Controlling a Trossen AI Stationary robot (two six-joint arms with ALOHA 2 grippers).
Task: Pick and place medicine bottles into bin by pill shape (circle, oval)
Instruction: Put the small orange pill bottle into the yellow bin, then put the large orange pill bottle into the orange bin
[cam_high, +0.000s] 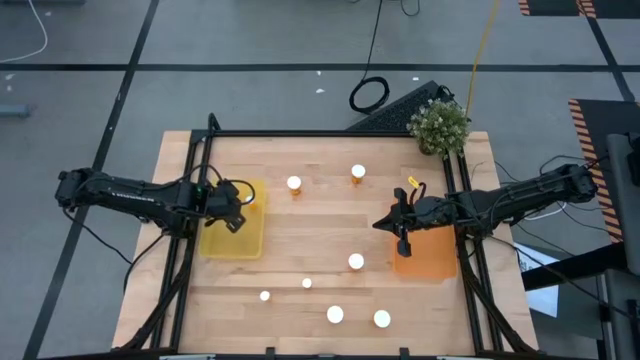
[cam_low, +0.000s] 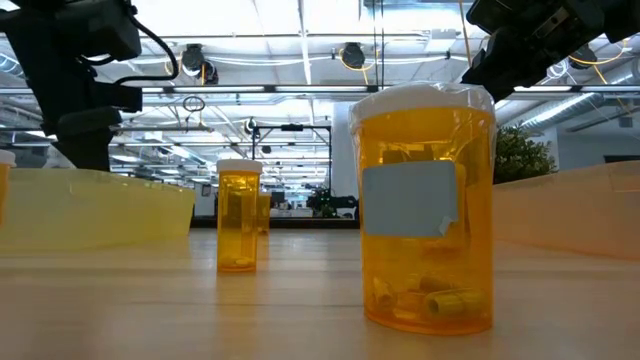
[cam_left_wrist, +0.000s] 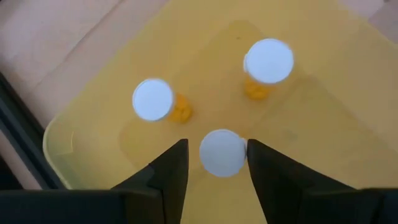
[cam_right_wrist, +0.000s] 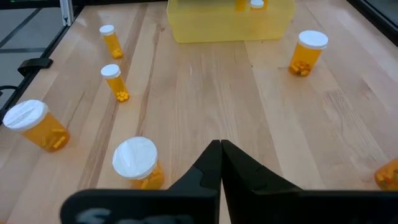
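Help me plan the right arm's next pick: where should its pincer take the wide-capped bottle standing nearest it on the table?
Grip the bottle around its white cap or just below, coming straight down. It stands upright, clear of neighbours. The right pincer is shut, so it must open first.

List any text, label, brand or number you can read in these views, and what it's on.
None can be read.
The large amber plastic bottle with the white cap nearest the low camera carries a pale rectangular label, but it shows blank.
The slimmer amber bottle behind it shows no lettering.
The white caps in the yellow plastic bin under the left gripper are plain.
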